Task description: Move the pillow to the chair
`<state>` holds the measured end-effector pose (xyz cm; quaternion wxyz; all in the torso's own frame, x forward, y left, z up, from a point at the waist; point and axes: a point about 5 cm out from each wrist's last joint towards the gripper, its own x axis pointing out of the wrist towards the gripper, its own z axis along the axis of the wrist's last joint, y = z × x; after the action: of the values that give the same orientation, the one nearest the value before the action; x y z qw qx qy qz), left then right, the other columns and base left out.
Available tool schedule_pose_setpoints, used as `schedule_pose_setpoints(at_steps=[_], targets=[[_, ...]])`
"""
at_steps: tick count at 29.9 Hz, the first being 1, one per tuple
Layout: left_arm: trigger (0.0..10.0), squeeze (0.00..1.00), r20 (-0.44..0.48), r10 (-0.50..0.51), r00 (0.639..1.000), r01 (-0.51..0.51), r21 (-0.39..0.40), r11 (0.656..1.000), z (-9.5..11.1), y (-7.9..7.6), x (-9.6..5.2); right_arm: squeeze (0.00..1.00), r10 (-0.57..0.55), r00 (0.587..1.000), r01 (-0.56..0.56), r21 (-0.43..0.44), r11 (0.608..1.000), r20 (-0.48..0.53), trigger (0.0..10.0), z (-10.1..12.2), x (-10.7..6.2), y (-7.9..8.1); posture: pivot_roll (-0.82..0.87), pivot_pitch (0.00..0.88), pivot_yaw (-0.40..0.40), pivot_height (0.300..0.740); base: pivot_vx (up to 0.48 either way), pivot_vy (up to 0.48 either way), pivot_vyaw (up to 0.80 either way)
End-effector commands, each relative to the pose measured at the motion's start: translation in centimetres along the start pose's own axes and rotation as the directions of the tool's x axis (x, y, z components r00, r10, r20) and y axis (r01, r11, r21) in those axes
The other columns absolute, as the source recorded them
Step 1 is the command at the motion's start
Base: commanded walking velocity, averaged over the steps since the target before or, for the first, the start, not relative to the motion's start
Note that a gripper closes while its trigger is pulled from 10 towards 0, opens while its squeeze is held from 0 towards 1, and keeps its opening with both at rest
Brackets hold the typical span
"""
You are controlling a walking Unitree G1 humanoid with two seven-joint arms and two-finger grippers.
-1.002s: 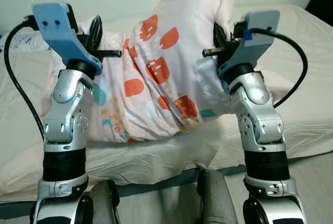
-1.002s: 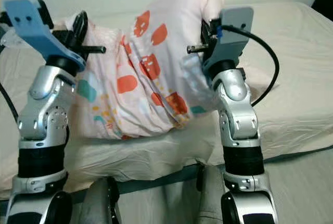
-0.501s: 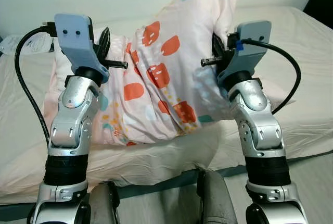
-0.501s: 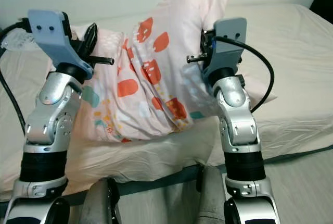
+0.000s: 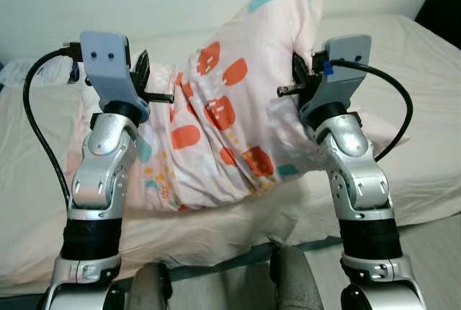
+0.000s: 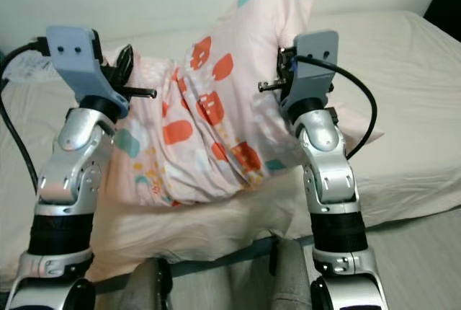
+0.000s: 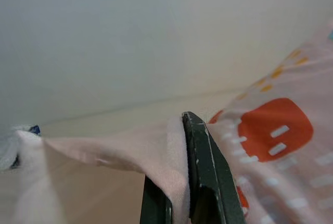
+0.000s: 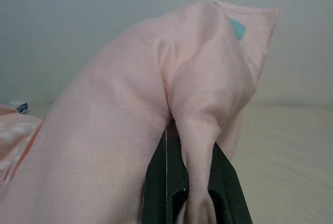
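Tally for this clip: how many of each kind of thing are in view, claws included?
Pillow: 1
Bed: 1
Claws, left claw and right claw, each shut on the pillow: 2
Total: 4

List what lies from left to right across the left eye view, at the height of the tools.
Black cable → left tool, shut on the pillow's edge → pillow → right tool, shut on the pillow → its black cable → bed.

Two jointed silver arms with black bands, blue-grey wrist mounts, looping black cables, black-fingered claws.
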<state>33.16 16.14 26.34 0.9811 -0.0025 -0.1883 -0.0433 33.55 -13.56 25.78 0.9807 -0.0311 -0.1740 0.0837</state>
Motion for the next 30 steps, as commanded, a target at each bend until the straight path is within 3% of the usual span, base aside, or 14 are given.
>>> schedule_pose_setpoints(at_steps=[1,22,30], targets=[[10.0,0.00,0.027,-0.012,1.000,0.011,0.015,1.000,0.5,-0.2,0.0,0.00,0.033,0.998,-0.032,-0.013,0.999,0.055,10.0,0.8,0.1,0.8,0.01,0.068,0.027,0.631,0.000,0.000,0.00],[10.0,0.00,0.008,0.004,1.000,-0.004,0.023,1.000,-0.2,0.5,-0.4,0.00,0.044,0.998,-0.044,-0.010,0.999,0.035,10.0,0.4,-0.2,0.6,0.00,0.064,0.019,0.716,0.000,0.000,0.00],[10.0,0.00,-0.011,0.079,0.997,-0.079,0.035,0.996,-0.7,1.7,-0.5,0.00,0.042,0.999,-0.042,0.009,0.999,0.026,10.0,0.1,-0.1,0.5,0.01,0.071,0.017,0.740,0.000,0.000,0.00]])
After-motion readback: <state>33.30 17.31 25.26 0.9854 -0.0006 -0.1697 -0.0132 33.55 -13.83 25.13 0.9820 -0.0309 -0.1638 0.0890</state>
